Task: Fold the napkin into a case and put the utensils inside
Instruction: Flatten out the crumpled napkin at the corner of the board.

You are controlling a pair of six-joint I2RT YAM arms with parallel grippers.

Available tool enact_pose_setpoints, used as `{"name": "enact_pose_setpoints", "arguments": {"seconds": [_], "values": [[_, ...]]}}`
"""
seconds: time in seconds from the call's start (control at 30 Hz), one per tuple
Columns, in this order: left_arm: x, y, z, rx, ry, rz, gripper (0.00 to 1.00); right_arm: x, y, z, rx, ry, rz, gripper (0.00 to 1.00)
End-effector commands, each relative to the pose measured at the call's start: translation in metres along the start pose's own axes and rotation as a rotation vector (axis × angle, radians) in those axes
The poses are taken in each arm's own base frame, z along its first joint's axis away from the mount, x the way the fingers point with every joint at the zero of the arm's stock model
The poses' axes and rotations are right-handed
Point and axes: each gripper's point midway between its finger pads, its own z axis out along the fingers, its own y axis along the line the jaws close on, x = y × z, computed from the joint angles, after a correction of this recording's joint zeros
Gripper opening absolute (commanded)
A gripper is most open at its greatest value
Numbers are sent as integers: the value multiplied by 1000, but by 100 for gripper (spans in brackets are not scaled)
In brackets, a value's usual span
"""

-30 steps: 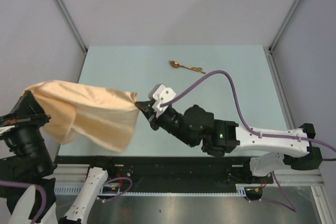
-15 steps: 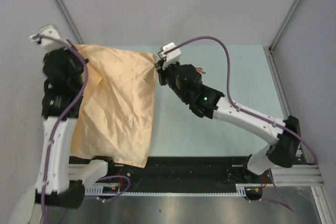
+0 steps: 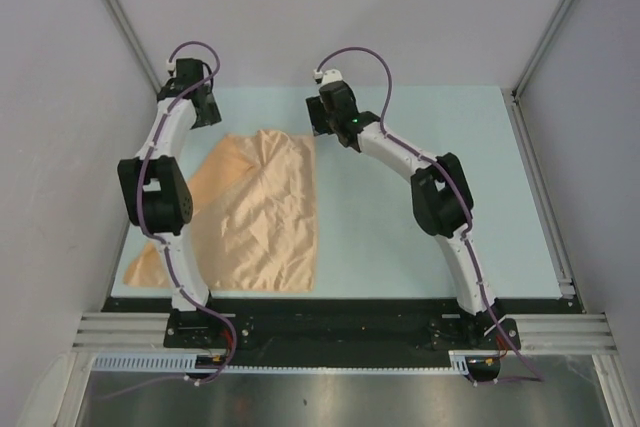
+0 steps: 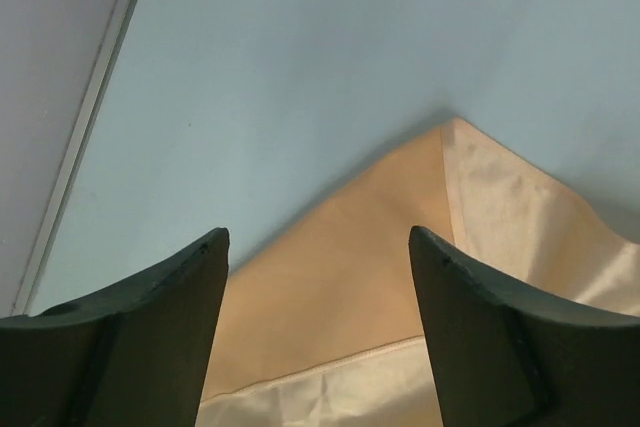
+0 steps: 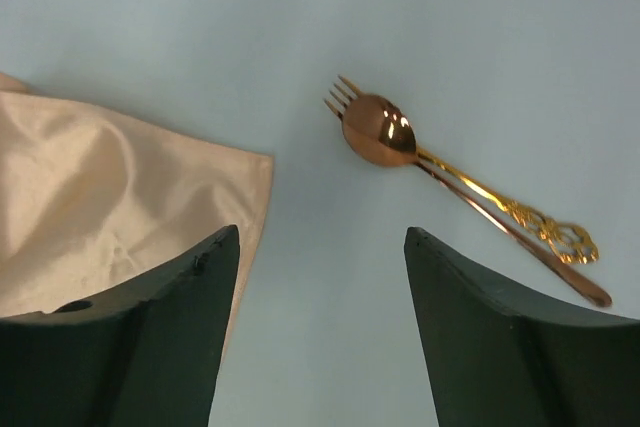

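Observation:
The peach-orange napkin (image 3: 255,212) lies loosely spread and creased on the left half of the teal table, with one corner near the front left edge. My left gripper (image 3: 203,110) hovers open over its far left corner; in the left wrist view the napkin (image 4: 350,277) shows below the open gripper (image 4: 315,237). My right gripper (image 3: 322,119) hangs open beside the far right corner of the napkin (image 5: 110,187). The utensils (image 5: 385,135), a copper-gold spoon lying on a fork, rest on the table just beyond the right gripper (image 5: 320,232). The right arm hides them in the top view.
Grey walls and slanted metal frame posts (image 3: 120,17) close in the table at the back and sides. A raised white rim (image 3: 540,187) runs along the table's right side. A metal rail (image 3: 340,332) carries both arm bases at the near edge.
Both grippers have opened and let go of the napkin, which now lies on the table. Both arms have stretched toward the table's far side.

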Motion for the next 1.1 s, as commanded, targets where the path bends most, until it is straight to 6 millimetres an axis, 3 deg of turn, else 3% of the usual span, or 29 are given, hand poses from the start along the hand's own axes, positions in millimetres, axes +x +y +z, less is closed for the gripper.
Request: {"name": "enact_pose_setpoints", "arguments": {"seconds": [0.0,0.1,0.17,0.2,0.23,0.27,0.33,0.47,0.6,0.63,0.77,0.93,1.03,1.07], "values": [[-18,-20,-59,155,-62,49,74,-14,14,-37,-39,62,15,73],[31,-55,-46,218,85,152,61,7,22,-54,-51,111,12,73],[57,-72,-34,226,146,211,62,6,27,-67,-87,109,49,73],[66,-79,-32,245,167,226,66,24,37,-70,-147,157,81,73],[78,-89,-32,255,188,255,68,29,41,-73,-174,169,96,73],[86,-92,-27,233,193,273,70,21,46,-80,-204,144,116,73],[104,-102,-25,227,203,321,70,39,51,-83,-247,180,137,73],[116,-114,-20,219,200,353,69,54,63,-89,-317,223,155,73],[122,-107,-11,156,199,367,66,60,59,-94,-327,225,172,73],[124,-106,-11,144,198,373,66,69,57,-94,-325,241,177,73],[128,-99,-12,106,175,392,66,70,56,-93,-340,229,197,73],[133,-90,-5,56,172,409,66,76,63,-90,-367,247,210,73],[127,-85,0,21,144,407,59,77,65,-88,-365,244,219,72],[122,-84,1,11,127,400,51,79,68,-88,-371,247,218,72]]}}
